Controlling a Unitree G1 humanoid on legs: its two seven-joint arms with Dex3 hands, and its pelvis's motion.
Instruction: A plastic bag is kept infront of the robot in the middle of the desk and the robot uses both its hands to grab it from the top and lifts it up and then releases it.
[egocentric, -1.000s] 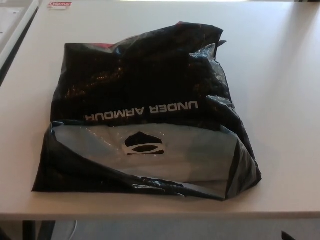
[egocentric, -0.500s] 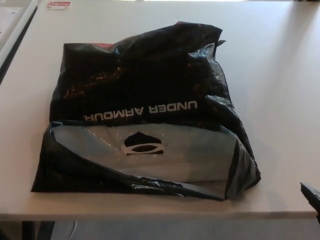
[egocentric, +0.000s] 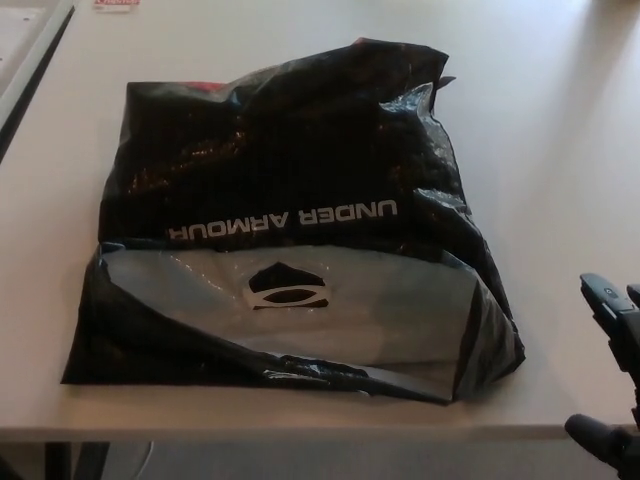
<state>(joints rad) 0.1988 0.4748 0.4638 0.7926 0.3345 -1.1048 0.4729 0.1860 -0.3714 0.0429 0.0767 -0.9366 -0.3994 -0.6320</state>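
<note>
Bag (egocentric: 290, 215) is lying flat mid-desk (egocentric: 560, 130), looking thin, floppy and slick, probably light. I'd be pinching the crumpled near edge at 6 o'clock. Right hand (egocentric: 612, 375) is peeking in at 4 o'clock, fingers apart, holding nothing. Left isn't showing.

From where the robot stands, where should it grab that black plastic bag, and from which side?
Probably the near edge of the plastic bag, at the crumpled fold close to the desk front. It stands slightly proud, so fingers could pinch it from above, one hand either side of centre. The right hand is already beside that end.
</note>
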